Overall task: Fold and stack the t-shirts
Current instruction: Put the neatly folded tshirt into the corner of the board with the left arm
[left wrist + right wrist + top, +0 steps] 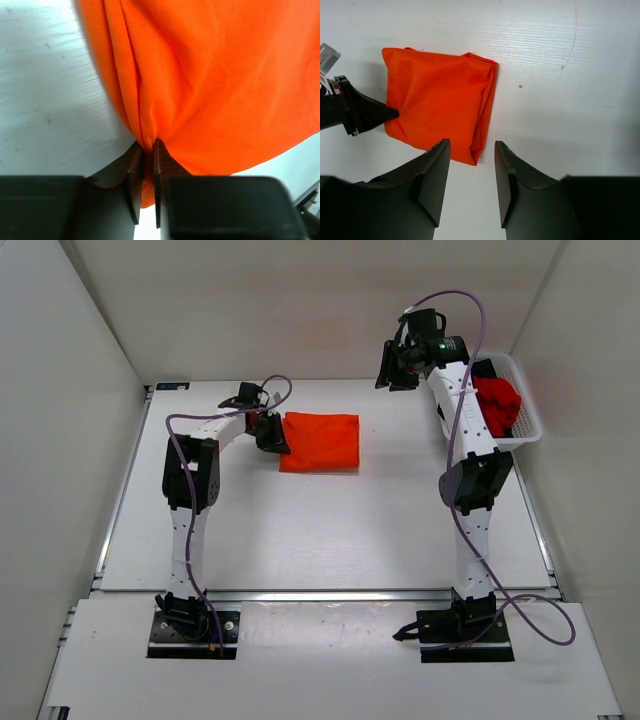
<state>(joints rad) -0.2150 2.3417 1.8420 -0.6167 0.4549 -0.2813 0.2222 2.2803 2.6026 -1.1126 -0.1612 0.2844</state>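
The orange t-shirt (320, 441) lies folded into a rectangle at the middle of the table. My left gripper (272, 433) is at its left edge, shut on a pinch of the orange cloth (200, 85), which bunches between the jaws at my left gripper (148, 150). The right gripper (398, 368) hangs high above the back right of the table, open and holding nothing. In the right wrist view the open right gripper (471, 150) looks down on the orange t-shirt (437, 107). A red t-shirt (497, 403) lies crumpled in the basket. The black t-shirt is barely visible behind it.
A white mesh basket (527, 410) stands at the back right edge of the table, beside the right arm. White walls enclose the table on three sides.
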